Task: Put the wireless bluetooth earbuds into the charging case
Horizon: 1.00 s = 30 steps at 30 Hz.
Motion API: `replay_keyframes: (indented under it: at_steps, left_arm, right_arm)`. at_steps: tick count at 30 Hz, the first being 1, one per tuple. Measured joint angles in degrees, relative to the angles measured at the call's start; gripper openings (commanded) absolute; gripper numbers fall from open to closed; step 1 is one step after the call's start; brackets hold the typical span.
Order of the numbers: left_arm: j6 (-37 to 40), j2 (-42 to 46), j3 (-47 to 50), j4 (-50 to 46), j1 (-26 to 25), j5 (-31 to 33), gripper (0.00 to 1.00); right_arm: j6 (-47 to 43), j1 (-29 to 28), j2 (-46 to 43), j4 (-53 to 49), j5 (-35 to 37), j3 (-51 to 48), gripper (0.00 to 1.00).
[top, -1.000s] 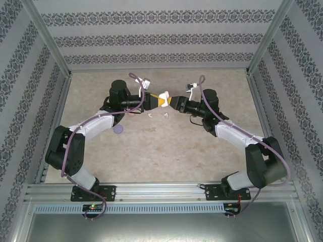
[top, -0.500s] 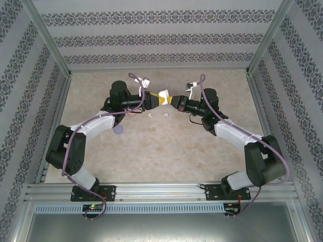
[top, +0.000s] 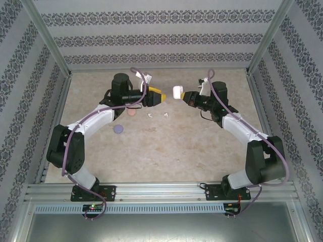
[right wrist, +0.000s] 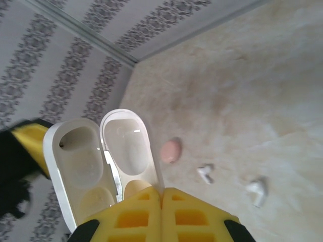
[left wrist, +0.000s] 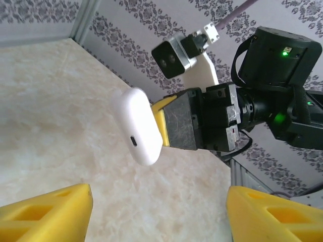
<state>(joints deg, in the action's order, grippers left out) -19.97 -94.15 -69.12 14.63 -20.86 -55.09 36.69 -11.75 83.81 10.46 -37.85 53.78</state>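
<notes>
As right fingers (right wrist: 136, 217) pinch the white case (left wrist: 139, 118), its port (left wrist: 133, 141) faces leftward.

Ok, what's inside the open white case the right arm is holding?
Both halves of the white case show bare, empty hollows. Its lower end is covered by the right jaws, so that part is hidden.

Yellow fingers (left wrist: 48, 212), wht case (left wrist: 137, 126), wht buds (right wrist: 257, 191), pink case (top: 131, 113), purple case (top: 118, 129), beige marbled tbl (top: 176, 146), grey damask walls (top: 151, 40)
</notes>
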Motion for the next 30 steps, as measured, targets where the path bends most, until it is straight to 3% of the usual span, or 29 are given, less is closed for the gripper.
replay_keyframes:
  at_steps: [10,17,30]
  left_arm:
    - [20.68,-10.51,-19.3,-30.99,0.04,-3.19,0.72]
    - [32.02,-17.66,-27.85,-48.72,0.02,-7.3,0.72]
    - [41.97,-21.81,-33.7,-61.96,-0.33,-11.82,0.7]
  right_arm:
    - [-22.67,0.59,2.1,-23.21,3.85,11.47,0.0]
    - [-34.75,-2.91,3.76,-35.78,7.52,15.19,0.0]
    - [-40.81,-6.08,4.87,-41.97,8.26,17.84,0.0]
